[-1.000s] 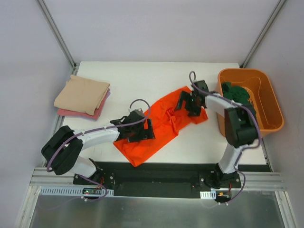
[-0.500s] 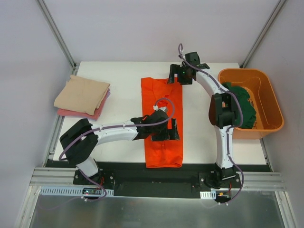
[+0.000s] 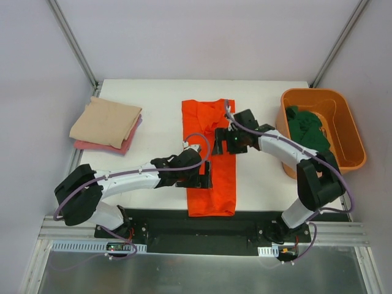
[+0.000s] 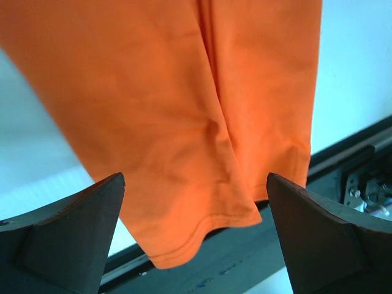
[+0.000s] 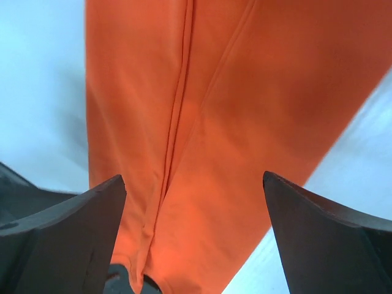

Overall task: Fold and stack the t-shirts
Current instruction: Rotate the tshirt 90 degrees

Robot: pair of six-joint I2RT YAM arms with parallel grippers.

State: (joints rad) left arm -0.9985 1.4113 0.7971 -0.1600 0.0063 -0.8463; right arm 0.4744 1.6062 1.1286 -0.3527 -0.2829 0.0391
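Two end effectors stand over the orange t-shirt, each with its jaws spread wide and holding nothing. The left end effector is above the near half. The right end effector is above the middle, by the right edge.

Location: the orange t-shirt lies mid-surface, well apart from the folded pile at the left and the orange bin at the right. Its near hem runs just over the surface's near edge onto the dark rail.

Step in hand, as judged: the lengthwise folds appear done and a crosswise fold is due. To do it well, each end effector should take one corner of the same end and pinch all layers together. They should lift only enough to clear the cloth, then carry that end evenly so the edges meet square. The overhanging near hem looks the easier end to get a finger under. Pinching the top layer alone would likely pull the long fold open.

Appearance: bright, plain, soft cloth laid as a long narrow strip. It is fairly flat, with a fold line running lengthwise, slight rumpling at the far end and a stitched hem at the near end.

Remaining items: the beige t-shirt lies folded on the pink t-shirt. The dark green t-shirt sits bunched in the bin, not yet folded
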